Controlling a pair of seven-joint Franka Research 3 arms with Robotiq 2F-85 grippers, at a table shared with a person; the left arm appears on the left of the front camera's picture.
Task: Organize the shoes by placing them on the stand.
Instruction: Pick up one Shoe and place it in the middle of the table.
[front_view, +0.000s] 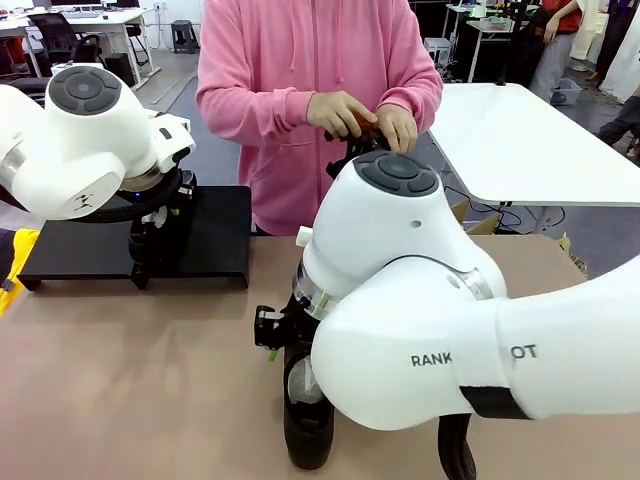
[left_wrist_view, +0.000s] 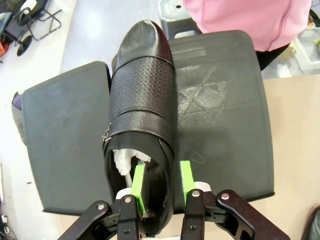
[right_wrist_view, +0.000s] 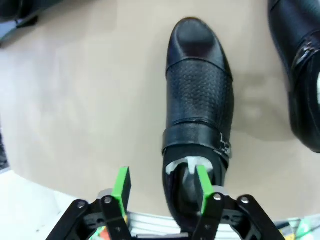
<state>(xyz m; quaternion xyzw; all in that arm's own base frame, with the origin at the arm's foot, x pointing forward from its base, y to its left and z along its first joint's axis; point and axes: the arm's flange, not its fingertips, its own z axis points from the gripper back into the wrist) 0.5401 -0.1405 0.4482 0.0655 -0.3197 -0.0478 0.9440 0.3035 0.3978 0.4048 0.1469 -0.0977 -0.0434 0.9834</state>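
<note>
In the left wrist view a glossy black shoe (left_wrist_view: 142, 95) with white paper inside rests toe-away on the matte black stand (left_wrist_view: 220, 115). My left gripper (left_wrist_view: 162, 184) is open astride its heel-side wall, one green pad inside and one outside. From the front, that gripper (front_view: 150, 245) is low over the stand (front_view: 215, 235). My right gripper (right_wrist_view: 162, 187) is open astride the left wall of a second shoe (right_wrist_view: 197, 90), which lies on the tan table. In the front view this shoe (front_view: 308, 425) sits under the right gripper (front_view: 283, 335). A third shoe (right_wrist_view: 300, 75) lies beside it.
A person in a pink hoodie (front_view: 300, 70) stands at the far side, both hands holding a small dark object (front_view: 357, 138) that I cannot identify. My bulky right arm (front_view: 430, 330) hides much of the table's middle. A white table (front_view: 530, 140) stands at back right.
</note>
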